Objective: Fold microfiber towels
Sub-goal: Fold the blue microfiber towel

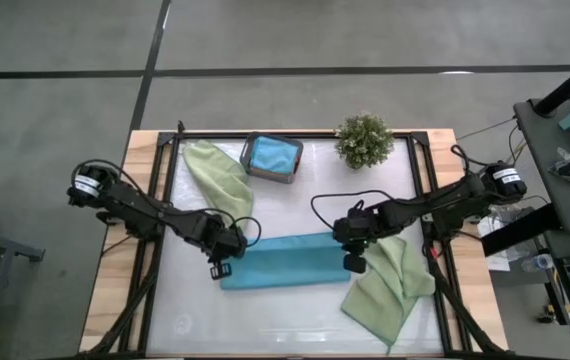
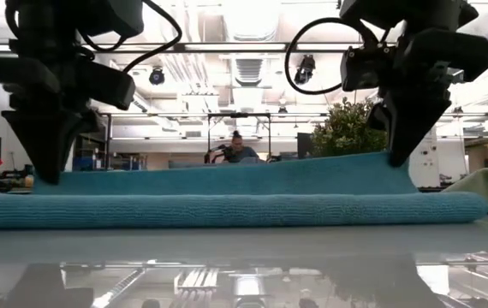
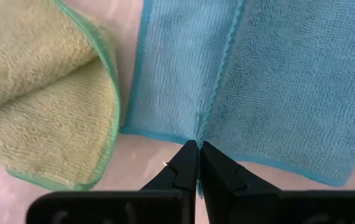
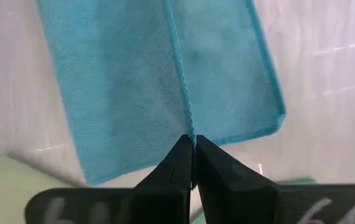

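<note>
The left pincer (image 1: 219, 268) and the right pincer (image 1: 354, 262) were each clamped tight on an end of the teal towel's (image 1: 283, 261) upper edge, mid-table (image 1: 295, 310), half folded; unequal pull could skew the fold, or thin hems might slip free.

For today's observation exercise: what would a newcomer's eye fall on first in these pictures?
First, the teal-blue towel lying as a long folded strip in the middle of the table, with the left gripper shut on an edge at one end and the right gripper shut on it at the other. Next, two sage green towels: a crumpled one behind the left arm, a flatter one at the front right.
</note>
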`<state>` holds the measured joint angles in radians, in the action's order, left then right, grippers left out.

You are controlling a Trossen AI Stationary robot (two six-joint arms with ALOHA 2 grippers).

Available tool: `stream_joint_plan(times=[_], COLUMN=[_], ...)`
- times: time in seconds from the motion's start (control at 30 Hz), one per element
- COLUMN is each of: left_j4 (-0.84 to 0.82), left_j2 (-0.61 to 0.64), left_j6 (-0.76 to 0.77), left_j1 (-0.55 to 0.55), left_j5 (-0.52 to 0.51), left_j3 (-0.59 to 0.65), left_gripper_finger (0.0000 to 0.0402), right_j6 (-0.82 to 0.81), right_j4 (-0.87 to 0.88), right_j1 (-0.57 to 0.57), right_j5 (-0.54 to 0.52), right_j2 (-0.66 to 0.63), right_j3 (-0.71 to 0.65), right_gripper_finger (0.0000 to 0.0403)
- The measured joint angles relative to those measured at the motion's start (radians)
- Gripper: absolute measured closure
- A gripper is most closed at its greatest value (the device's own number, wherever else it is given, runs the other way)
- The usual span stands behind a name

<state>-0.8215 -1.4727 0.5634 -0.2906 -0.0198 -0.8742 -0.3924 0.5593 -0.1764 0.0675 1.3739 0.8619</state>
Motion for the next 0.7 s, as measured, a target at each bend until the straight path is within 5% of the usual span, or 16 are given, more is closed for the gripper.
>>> stream_joint_plan(times=[0.7], left_j4=[0.006], left_j2=[0.000], left_j6=[0.006], left_j1=[0.029], left_j5=[-0.120], left_j3=[0.017], left_gripper_finger=[0.0398], right_j6=[-0.002], right_j4=[0.029], right_j1=[0.007], right_j5=[-0.120], right_j2=[0.003], right_j3=[0.000], right_gripper_finger=[0.0393])
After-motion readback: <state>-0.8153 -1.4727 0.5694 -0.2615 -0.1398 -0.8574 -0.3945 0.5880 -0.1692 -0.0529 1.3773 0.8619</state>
